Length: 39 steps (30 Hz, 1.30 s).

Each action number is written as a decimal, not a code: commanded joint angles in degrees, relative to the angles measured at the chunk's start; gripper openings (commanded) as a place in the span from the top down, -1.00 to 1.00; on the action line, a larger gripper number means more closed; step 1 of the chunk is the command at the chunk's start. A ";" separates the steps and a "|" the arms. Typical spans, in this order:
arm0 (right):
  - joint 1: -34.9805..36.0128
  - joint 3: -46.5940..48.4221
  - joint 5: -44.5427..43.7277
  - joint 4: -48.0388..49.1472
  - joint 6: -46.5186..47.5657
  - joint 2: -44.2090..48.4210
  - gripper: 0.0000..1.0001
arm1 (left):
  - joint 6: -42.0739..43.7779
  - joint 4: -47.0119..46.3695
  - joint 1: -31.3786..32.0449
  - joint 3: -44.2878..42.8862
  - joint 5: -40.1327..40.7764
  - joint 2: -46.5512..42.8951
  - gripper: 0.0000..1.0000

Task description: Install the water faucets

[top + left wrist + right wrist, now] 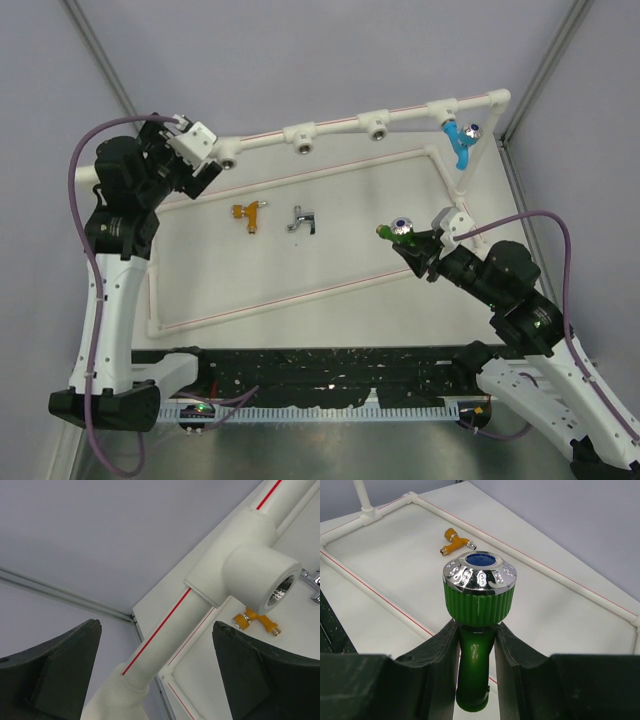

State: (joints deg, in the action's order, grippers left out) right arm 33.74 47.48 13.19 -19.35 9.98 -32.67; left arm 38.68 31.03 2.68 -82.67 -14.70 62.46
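My right gripper point(408, 240) point(476, 652) is shut on the green water faucet point(392, 231) point(479, 597). It holds the faucet by its stem, chrome cap up, above the right part of the table. A blue faucet point(460, 140) sits in the rightmost socket of the white pipe frame's raised rail point(340, 128). The orange-gold faucet point(247, 214) point(256, 620) point(455, 541) and the silver faucet point(302, 220) point(313, 581) lie loose inside the frame. My left gripper point(203, 150) point(157, 672) is open at the rail's left end. The pipe point(161, 630) runs between its fingers, beside the leftmost socket point(229, 160) point(272, 582).
Two more open sockets point(302, 141) point(376, 126) face forward on the rail. The frame's flat rectangle of thin pipe point(300, 294) lies on the white table. A black beam runs along the near edge. Grey walls close in behind and to both sides.
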 commanded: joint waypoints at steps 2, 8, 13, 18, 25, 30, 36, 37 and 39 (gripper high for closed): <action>0.10 2.61 0.52 2.04 1.10 0.06 0.89 | 3.42 -3.69 0.66 -2.31 3.44 3.45 -0.81; 0.10 2.52 -0.09 1.95 1.27 0.41 0.90 | 4.13 -3.52 2.33 -0.12 5.38 3.11 -0.14; 0.01 3.31 -1.93 1.95 1.54 0.58 0.90 | 3.78 -2.47 3.39 1.81 7.40 -0.84 0.36; 0.10 3.06 -4.22 3.27 2.76 -0.29 0.90 | 1.14 2.36 5.05 1.81 10.12 -5.41 0.72; 0.10 1.91 -5.02 7.74 8.20 -0.56 0.89 | -4.21 9.48 6.72 1.64 12.15 -10.68 0.85; 0.10 -3.00 -6.16 16.00 13.65 1.11 0.90 | -8.70 10.64 7.25 2.86 11.63 -13.23 0.62; 0.01 -6.53 -6.60 26.82 23.41 1.12 0.90 | -12.31 8.10 7.25 5.06 11.01 -12.54 0.54; 0.10 -6.35 -6.51 28.13 25.86 0.16 0.90 | -12.66 7.13 7.25 5.68 11.09 -12.10 0.54; 0.19 -6.35 -5.90 30.60 29.30 -1.61 0.89 | -13.36 5.28 7.25 6.73 11.62 -11.13 0.53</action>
State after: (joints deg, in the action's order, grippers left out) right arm 33.74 40.45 7.73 -0.86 30.06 -32.23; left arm 42.81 38.76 10.13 -77.34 -4.89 52.49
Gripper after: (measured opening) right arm 0.357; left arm 0.414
